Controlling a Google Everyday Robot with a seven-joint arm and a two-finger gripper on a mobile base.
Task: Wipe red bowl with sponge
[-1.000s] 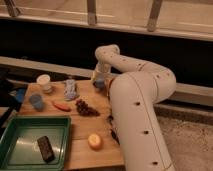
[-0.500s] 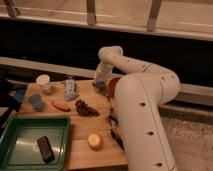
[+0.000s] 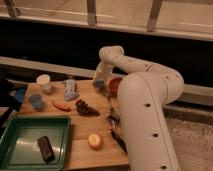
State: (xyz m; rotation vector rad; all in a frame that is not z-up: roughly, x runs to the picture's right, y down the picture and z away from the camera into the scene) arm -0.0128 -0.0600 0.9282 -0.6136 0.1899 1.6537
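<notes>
At the far side of the table, the gripper clasps the sponge just left of the red bowl, ready to wipe.

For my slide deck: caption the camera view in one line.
End effector, sponge at its tip, poised beside the red bowl on a cluttered wooden table.

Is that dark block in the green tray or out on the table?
In: the dark block lies inside the rim of the green tray. The gripper hangs at the far edge of the table, beside the red bowl.
</notes>
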